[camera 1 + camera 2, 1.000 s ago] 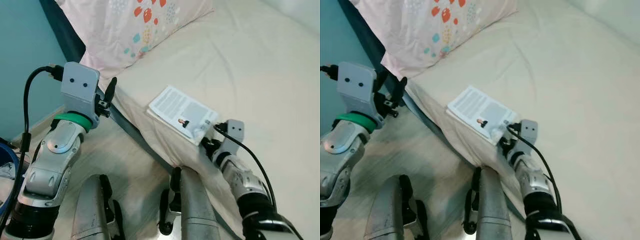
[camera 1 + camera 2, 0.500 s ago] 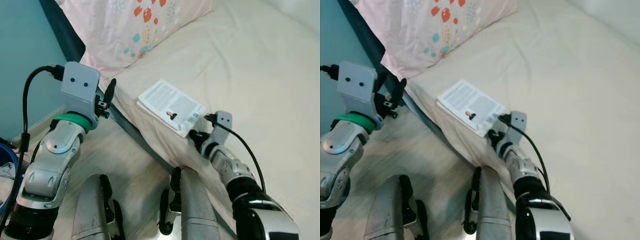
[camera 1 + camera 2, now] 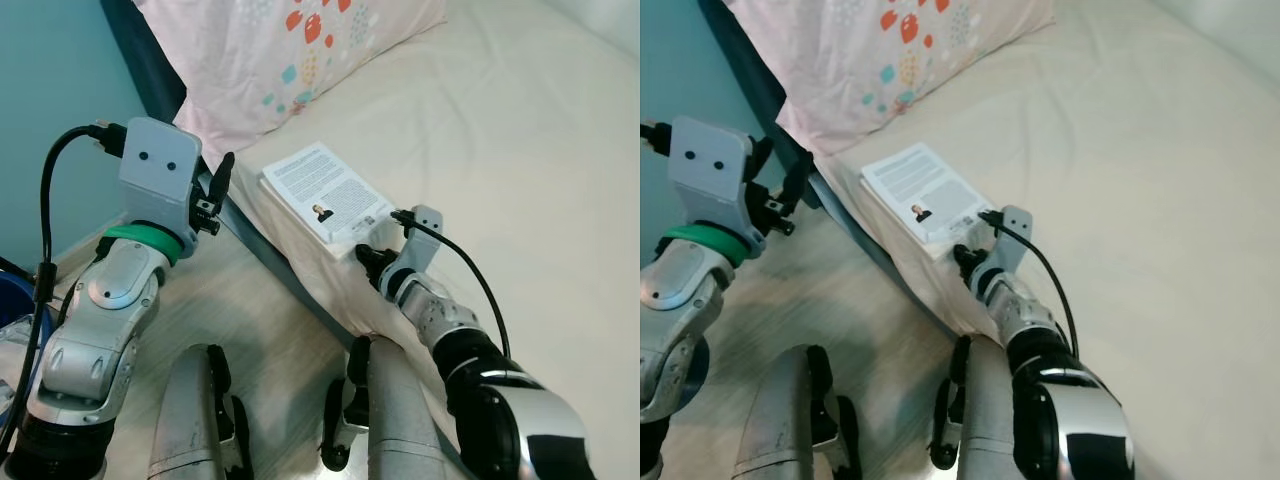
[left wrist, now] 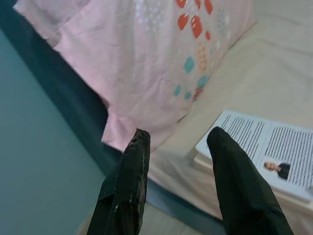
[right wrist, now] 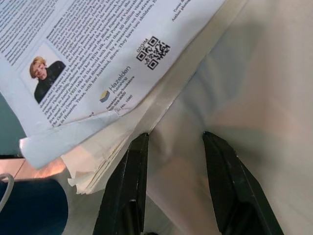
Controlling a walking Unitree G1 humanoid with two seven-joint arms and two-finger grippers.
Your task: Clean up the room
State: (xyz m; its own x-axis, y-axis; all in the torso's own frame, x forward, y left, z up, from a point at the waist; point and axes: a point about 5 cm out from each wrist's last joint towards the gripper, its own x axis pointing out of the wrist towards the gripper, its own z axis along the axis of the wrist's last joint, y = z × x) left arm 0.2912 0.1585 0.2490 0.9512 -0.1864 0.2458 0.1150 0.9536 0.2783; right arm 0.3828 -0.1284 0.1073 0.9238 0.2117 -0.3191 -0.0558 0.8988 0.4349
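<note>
Right gripper (image 5: 168,191) jaws open beside book (image 3: 322,190) on bed (image 3: 520,130).

Both head views look steeply down from above onto the bed (image 3: 520,130) edge and floor, sharing the book (image 3: 325,190) and pillow (image 3: 890,50). The left wrist view looks along its fingers (image 4: 124,186) toward the pillow and book from some way off. The right wrist view sits very close to the book's corner.

White paperback book (image 3: 322,189), back cover up with printed text and small author photo, flat on bed (image 3: 520,150) edge near pink pillow (image 3: 280,50).
</note>
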